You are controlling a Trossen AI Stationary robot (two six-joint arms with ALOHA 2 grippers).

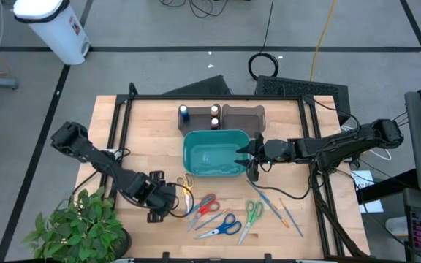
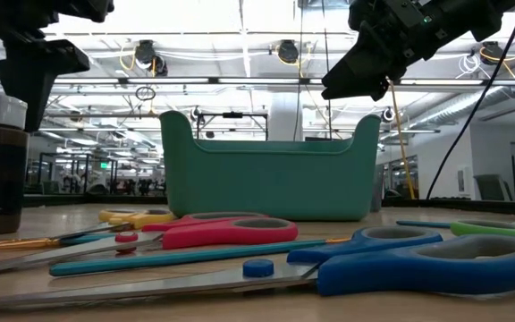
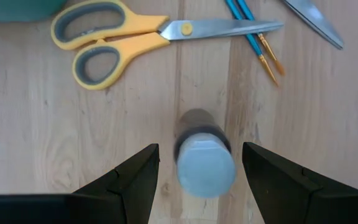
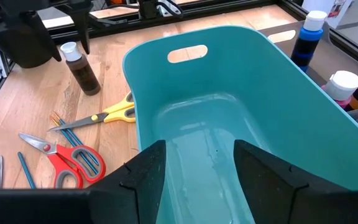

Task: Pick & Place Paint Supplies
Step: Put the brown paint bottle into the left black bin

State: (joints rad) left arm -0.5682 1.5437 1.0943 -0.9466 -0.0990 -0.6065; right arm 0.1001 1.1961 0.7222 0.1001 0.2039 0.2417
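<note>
Left wrist view looks straight down past the left gripper (image 3: 194, 180), whose two dark fingers stand apart with a white-capped amber paint bottle (image 3: 204, 163) upright on the wood between them, touching neither. Just beyond the bottle lie the yellow-handled scissors (image 3: 135, 36) and the tips of two thin blue paintbrushes (image 3: 253, 37). From above, the left arm runs low across the table from its left edge, elbow bent, its wrist beside the potted plant (image 1: 79, 223).

Right wrist view shows the right gripper (image 4: 197, 180) with fingers spread, nothing between them, hovering over the near rim of the teal bin (image 4: 291, 118); the bin's bare floor lies directly under it. Past the bin's far side stand a dark-blue bottle (image 4: 307, 38) and two more small bottles (image 4: 344, 87) in a dark tray (image 1: 243, 117). The right arm stretches level from the table's right edge, wrist over the bin's end. More paintbrushes (image 1: 272, 208) lie on the wood near that gripper, beside green-handled scissors (image 1: 251, 215).
</note>
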